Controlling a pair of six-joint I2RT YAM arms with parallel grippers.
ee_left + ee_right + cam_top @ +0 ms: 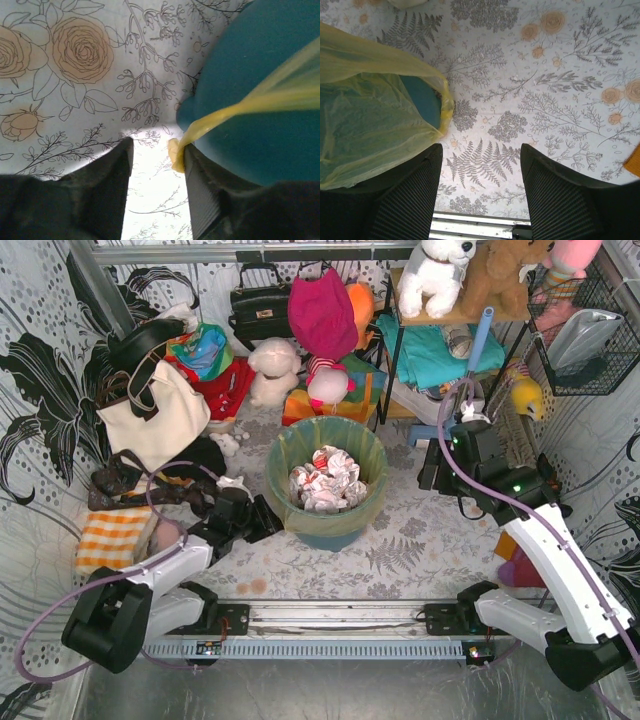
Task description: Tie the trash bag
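Trash bag [283,455] sits in the teal bin [330,532] at mid-table. Its mouth is open and folded out over the rim, and I can see crumpled white-and-red paper [325,482] inside. No knot yet.

Left gripper [266,520] is low on the bin's near-left side, just beside the wall. In the left wrist view the fingers [200,192] are spread with floral cloth showing in the gap. A taut yellow strand of bag [260,97] runs down across the bin wall and ends in a small bunch against the tip of the right-hand finger. It's touching that finger but isn't clamped between the two.

Right gripper [432,476] is off to the bin's right, apart from it. In the right wrist view the fingers [410,200] are wide apart with nothing between them, only cloth below. The bag and the bin edge are at the left of that view, near the left-hand finger, and I can't tell if they touch.

The floral tablecloth [410,545] covers the table. There's clutter behind the bin: a cream tote [150,418] at back left, a white plush [272,370] and an orange checked cloth [112,535] at the left.
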